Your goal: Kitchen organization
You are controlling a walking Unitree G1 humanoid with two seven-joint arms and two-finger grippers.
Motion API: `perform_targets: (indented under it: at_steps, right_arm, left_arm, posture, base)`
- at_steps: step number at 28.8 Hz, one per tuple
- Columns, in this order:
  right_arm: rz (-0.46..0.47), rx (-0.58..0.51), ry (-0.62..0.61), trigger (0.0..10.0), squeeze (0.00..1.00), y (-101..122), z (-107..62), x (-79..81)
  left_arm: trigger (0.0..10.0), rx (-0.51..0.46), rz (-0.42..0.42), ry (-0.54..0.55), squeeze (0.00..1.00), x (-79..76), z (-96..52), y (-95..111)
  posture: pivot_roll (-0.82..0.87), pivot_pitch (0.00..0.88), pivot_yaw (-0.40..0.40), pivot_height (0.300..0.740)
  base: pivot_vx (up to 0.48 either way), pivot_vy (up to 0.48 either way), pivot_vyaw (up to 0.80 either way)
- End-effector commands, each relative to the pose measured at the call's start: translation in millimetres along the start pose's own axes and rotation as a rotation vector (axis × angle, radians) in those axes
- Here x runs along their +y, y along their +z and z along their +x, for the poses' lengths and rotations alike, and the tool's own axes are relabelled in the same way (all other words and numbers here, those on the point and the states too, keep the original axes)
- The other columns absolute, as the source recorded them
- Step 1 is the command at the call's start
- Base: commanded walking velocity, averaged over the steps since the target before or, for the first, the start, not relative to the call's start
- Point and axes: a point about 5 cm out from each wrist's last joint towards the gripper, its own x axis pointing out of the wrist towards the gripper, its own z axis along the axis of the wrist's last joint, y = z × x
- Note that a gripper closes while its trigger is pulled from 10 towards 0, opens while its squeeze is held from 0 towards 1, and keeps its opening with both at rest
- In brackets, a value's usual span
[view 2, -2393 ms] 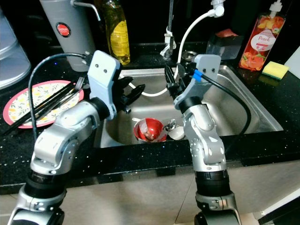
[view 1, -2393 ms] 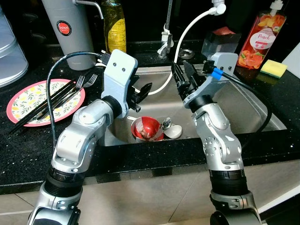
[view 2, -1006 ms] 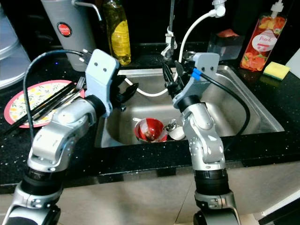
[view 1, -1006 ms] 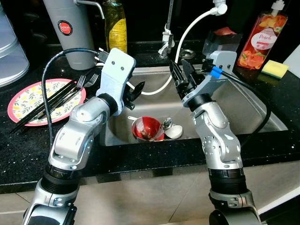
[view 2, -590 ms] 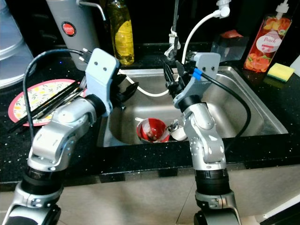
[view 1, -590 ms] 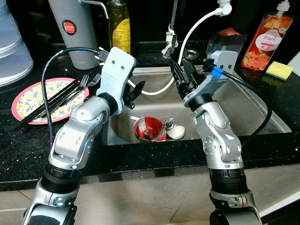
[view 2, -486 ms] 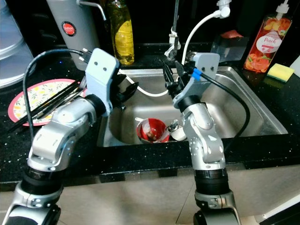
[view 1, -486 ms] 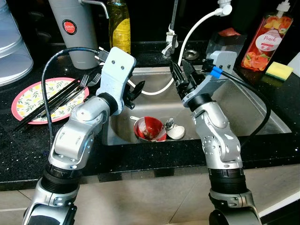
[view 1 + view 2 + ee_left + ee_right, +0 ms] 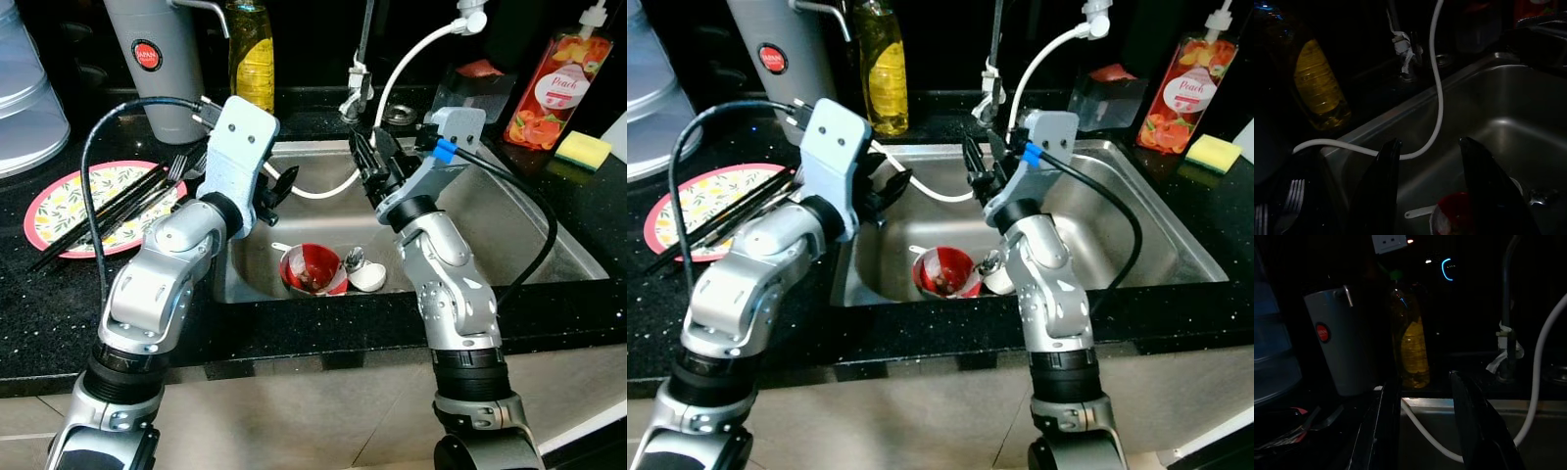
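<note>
A red bowl [image 9: 312, 269] lies at the bottom of the steel sink [image 9: 509, 211], with a small white dish [image 9: 369, 278] and a spoon [image 9: 353, 259] beside it. My left gripper [image 9: 274, 191] hovers open and empty over the sink's left side, above and left of the bowl. In the left wrist view the bowl [image 9: 1454, 218] sits below its fingers [image 9: 1380, 186]. My right gripper [image 9: 370, 159] is open and empty too, raised above the sink's back middle and pointing toward the oil bottle [image 9: 1413, 347]. A patterned plate [image 9: 59, 191] with chopsticks and forks [image 9: 118, 201] rests on the left counter.
Along the back stand a grey canister [image 9: 157, 59], a yellow oil bottle [image 9: 250, 49], the faucet [image 9: 362, 59] with a white hose [image 9: 402, 69], a dark box [image 9: 470, 83], a peach soap bottle [image 9: 554, 78] and a yellow sponge [image 9: 581, 149]. Clear containers [image 9: 24, 98] stand far left.
Both grippers have edged slightly left above the sink and stay open and empty. The bowl, dish and plate have not moved; the camera shifted a little.
</note>
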Motion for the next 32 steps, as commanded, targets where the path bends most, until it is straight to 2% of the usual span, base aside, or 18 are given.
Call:
perform_targets:
  at_steps: [1, 7, 13, 32]
  right_arm:
    - [-0.008, -0.003, 0.010, 10.0, 0.00, 0, 1.9, 2.3]
    - [-0.014, 0.002, -0.013, 10.0, 0.00, -1, -4.1, -3.0]
    - [-0.018, -0.007, -0.015, 10.0, 0.00, 1, -1.3, -4.6]
    - [-0.014, -0.002, -0.002, 10.0, 0.00, 0, -1.0, -2.8]
  left_arm:
    - [10.0, 0.018, 0.024, 0.045, 0.00, 8.6, -2.3, -1]
    - [10.0, 0.030, 0.012, 0.102, 0.00, 17.8, -0.4, -3]
    - [10.0, 0.027, -0.003, 0.142, 0.00, 23.0, -2.1, -3]
    - [10.0, 0.029, -0.005, 0.159, 0.00, 24.7, -2.5, -4]
  posture:
    - [0.24, 0.000, -0.024, 0.740]
    - [0.23, 0.000, -0.023, 0.740]
    - [0.23, 0.000, -0.022, 0.740]
    - [0.24, 0.000, -0.032, 0.740]
  base:
    - [0.000, 0.000, 0.00]
    - [0.000, 0.000, 0.00]
    - [0.000, 0.000, 0.00]
    - [0.000, 0.000, 0.00]
